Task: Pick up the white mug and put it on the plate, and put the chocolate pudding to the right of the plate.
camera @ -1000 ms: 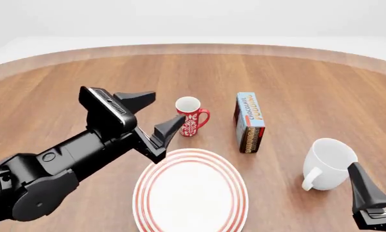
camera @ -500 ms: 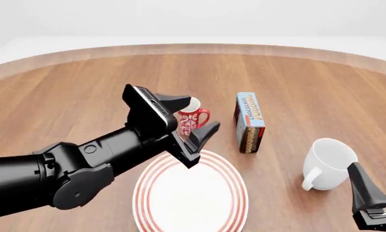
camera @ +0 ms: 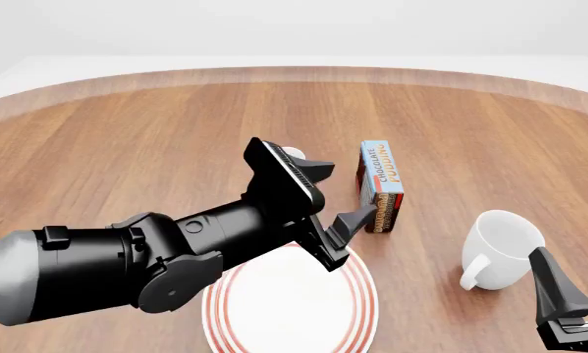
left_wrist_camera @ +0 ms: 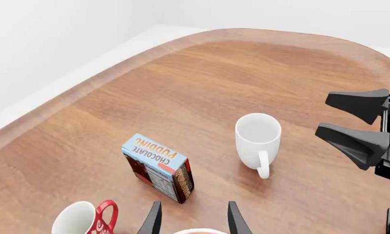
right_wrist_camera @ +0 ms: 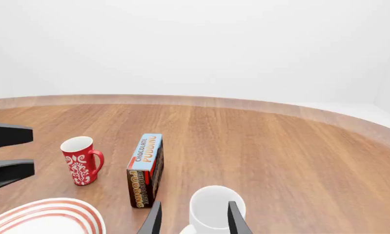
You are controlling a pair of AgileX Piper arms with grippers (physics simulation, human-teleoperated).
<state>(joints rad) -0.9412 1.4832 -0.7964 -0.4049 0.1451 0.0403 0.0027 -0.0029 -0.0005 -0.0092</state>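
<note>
Front view shows the brown wooden surface (camera: pixel 126 132), and on it the large white plate with red rings (camera: pixel 294 309), taken here as the landmark. The wide all-white ceramic mug (camera: pixel 500 246) stands upright, well right of the plate; the small light-blue chocolate pudding carton (camera: pixel 380 185) stands on edge beyond the plate's far right rim. The left pincer (camera: pixel 328 198), spread and empty, hangs above the plate's far edge, near the carton. The right pincer (right_wrist_camera: pixel 191 219), also spread and empty, sits just beside the mug. To do this well, the left arm should square its tips across the carton's narrow sides before closing.
</note>
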